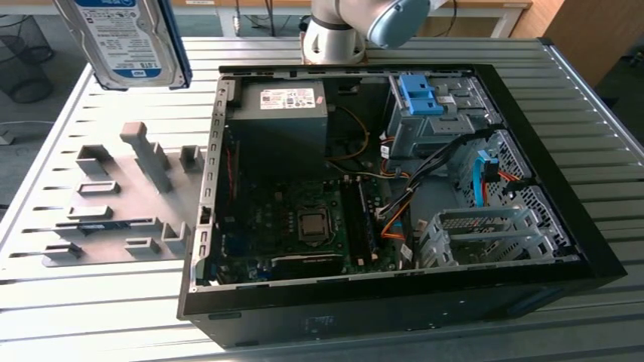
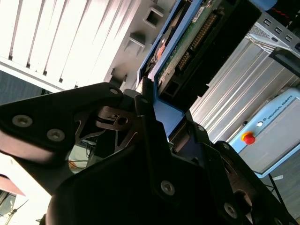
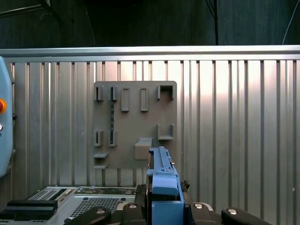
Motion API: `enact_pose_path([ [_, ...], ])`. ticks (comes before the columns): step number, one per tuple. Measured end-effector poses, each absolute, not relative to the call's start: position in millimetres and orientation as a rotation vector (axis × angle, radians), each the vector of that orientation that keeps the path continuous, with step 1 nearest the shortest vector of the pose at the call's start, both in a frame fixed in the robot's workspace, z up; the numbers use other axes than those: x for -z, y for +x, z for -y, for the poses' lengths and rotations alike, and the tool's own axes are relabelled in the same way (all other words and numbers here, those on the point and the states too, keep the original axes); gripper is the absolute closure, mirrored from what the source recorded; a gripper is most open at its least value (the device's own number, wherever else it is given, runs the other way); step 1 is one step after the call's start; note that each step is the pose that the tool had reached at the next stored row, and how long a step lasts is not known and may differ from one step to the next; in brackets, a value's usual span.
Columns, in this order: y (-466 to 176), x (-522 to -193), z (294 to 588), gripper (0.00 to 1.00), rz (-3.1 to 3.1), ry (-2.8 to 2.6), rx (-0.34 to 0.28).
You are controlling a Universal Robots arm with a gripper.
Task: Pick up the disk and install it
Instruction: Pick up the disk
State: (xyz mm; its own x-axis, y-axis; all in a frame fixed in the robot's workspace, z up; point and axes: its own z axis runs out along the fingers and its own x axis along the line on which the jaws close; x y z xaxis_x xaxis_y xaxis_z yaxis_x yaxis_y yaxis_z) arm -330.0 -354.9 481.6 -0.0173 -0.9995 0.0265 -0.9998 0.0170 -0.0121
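Hand point(image 3: 164, 211) pinches disk point(image 1: 126, 38) edgewise; disk upright, long axis near vertical.

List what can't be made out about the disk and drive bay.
Exterior view: the disk runs off the top edge, so its upper end is cut off.
Second wrist view: the body of the gripper covers much of the held disk.
Exterior view: the metal frame hides part of the inside of the drive cage.
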Motion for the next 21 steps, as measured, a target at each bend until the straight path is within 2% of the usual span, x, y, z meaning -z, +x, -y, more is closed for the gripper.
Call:
enact_pose_path([
  [21,-296,-482,361,0.64,2.232,2.194,-0.043],
])
